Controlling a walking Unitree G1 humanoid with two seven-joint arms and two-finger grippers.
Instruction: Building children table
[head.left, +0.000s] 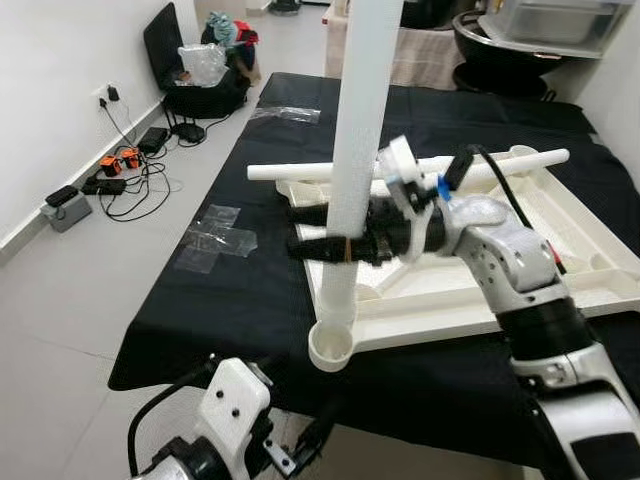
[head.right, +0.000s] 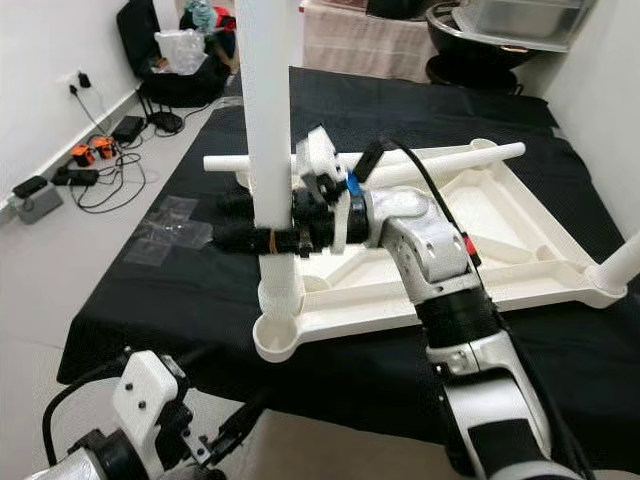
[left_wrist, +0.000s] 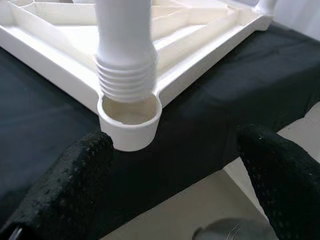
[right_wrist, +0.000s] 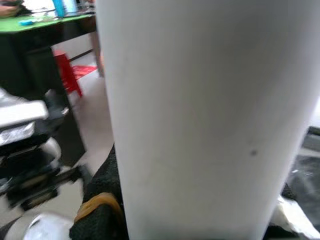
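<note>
Right gripper clamps upright table leg between its fingers, threaded end over corner socket; left gripper wide, below.

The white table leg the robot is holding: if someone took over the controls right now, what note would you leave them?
Right gripper: shut on the table leg, holding it upright with its threaded end at the corner socket of the upturned tabletop, apparently not yet screwed home.
Left gripper: open, low near the table edge, facing that socket, holding nothing.
A leg stands at the tabletop's right corner; two other legs lie across its far side.
Everything rests on the black cloth.
Left: seat and twist this leg in, then fit the two loose legs.
</note>
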